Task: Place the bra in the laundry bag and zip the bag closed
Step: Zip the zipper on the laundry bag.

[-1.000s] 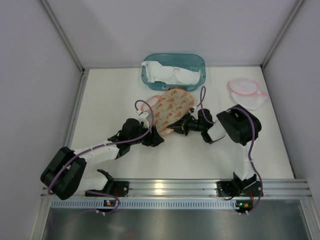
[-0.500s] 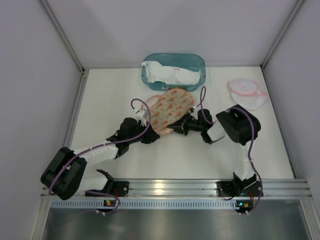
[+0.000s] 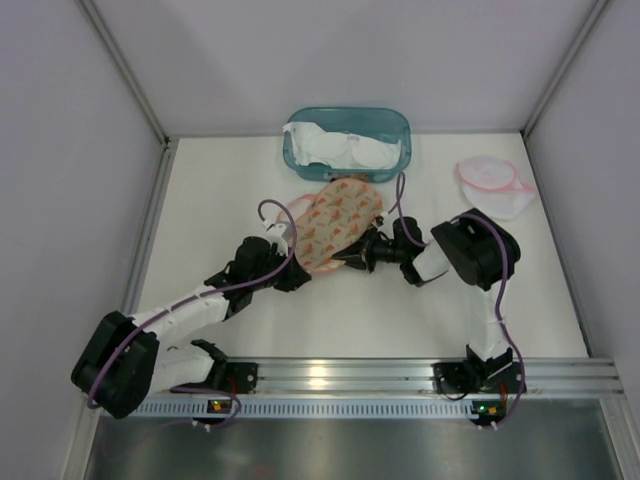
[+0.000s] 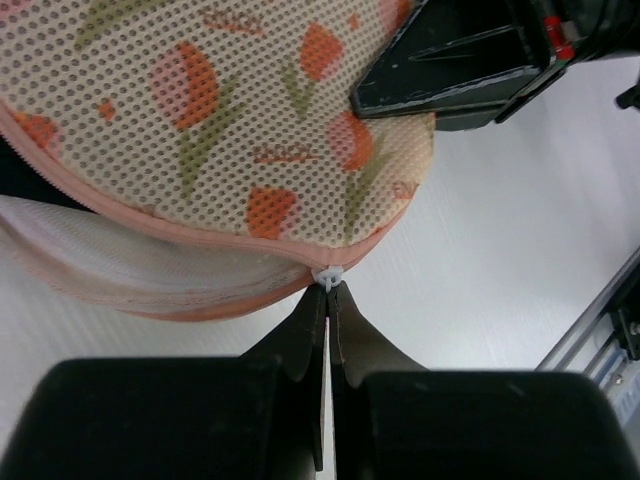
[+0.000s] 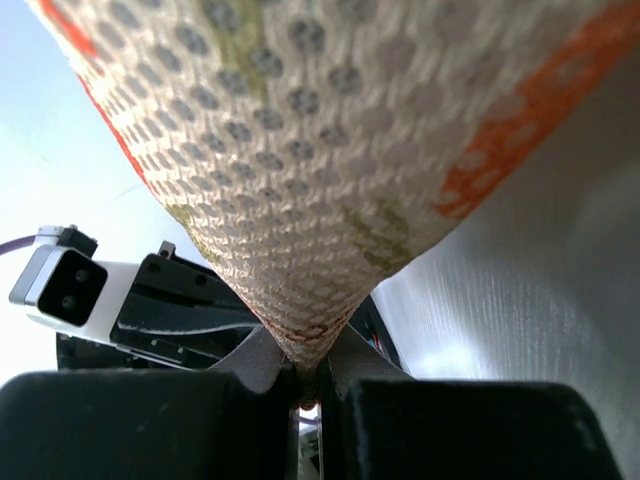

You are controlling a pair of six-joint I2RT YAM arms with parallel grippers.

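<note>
The left claw (image 4: 327,290) is closed on the small white zipper pull (image 4: 327,274) at the near-left edge of the laundry bag (image 3: 335,222). The bag lies on the white desk (image 3: 230,200), and at its right side the right claw (image 5: 310,372) is pinched on the mesh edge.

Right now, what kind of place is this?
Probably a robot test booth, not a home laundry room. Plain grey walls box in a white table, the left arm and right arm stand on a metal rail, and a flowered mesh bag sits near a teal bin.
</note>
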